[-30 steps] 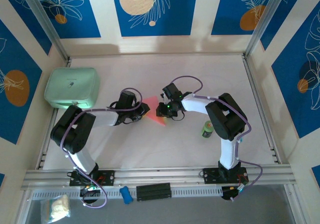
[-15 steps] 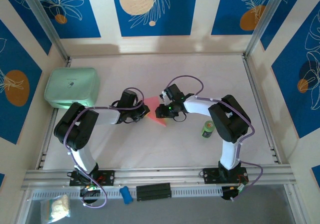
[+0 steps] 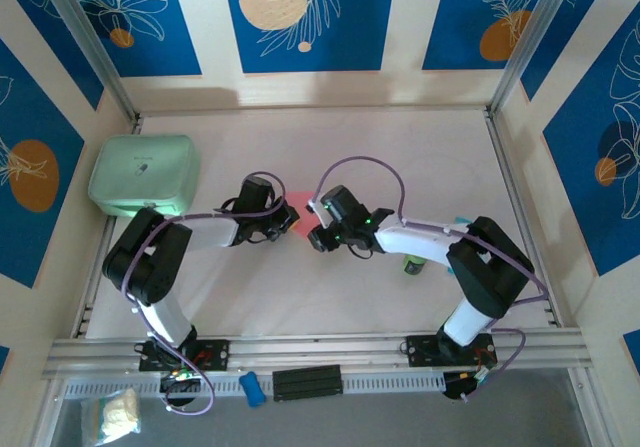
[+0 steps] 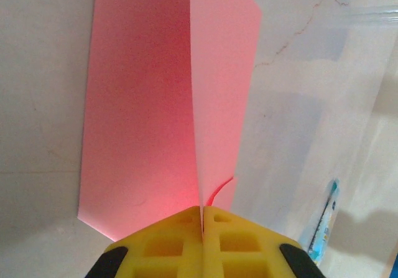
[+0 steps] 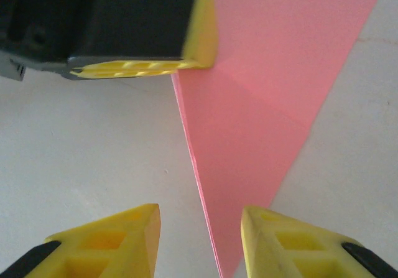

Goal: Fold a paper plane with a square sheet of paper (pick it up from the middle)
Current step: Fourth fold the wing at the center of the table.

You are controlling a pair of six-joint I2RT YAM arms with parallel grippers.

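From above, the left tool [image 3: 288, 223] and right tool [image 3: 314, 238] cover most of the pink sheet [image 3: 297, 209]; the right arm [image 3: 432, 239] hides part of the green can [image 3: 413, 266].

Paper [image 4: 143, 104]: plain pink-salmon, redder along the crease.
Left gripper [image 4: 202, 214] and right gripper [image 5: 199, 219]: yellow fingers, black housings.
Arms [image 3: 415, 235]: white and black.
Cables [image 3: 362, 159]: purple.
Case [image 3: 143, 174]: mint green.
Can [image 3: 413, 264]: green.
Table [image 3: 400, 147]: off-white.
Wall panels [image 3: 340, 27]: blue, with white leaf outlines and cream and orange discs.
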